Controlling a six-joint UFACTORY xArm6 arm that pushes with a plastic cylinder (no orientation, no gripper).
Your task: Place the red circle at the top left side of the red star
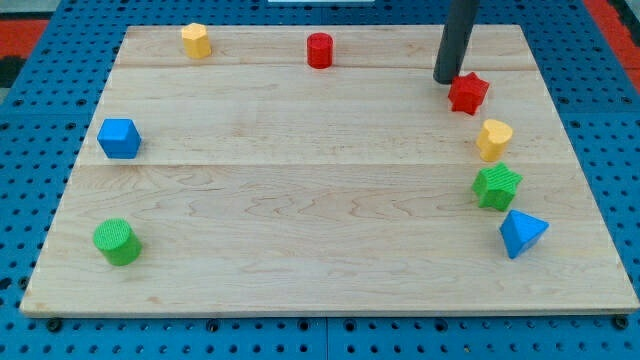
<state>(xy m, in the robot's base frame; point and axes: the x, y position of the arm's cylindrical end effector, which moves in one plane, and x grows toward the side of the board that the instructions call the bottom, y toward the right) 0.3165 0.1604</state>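
Note:
The red circle (319, 50) is a short red cylinder near the view's top, middle of the board. The red star (468, 93) lies at the upper right. My tip (446, 80) is the lower end of the dark rod that comes down from the view's top edge. It stands just left of the red star, touching or almost touching its upper left side. The red circle is well to the left of the tip, about a third of the board's width away.
A yellow hexagon block (196, 41) is at the top left. A blue cube (119, 138) and a green cylinder (117, 242) are on the left. Below the star are a yellow block (493, 139), a green star (497, 187) and a blue triangle (521, 234).

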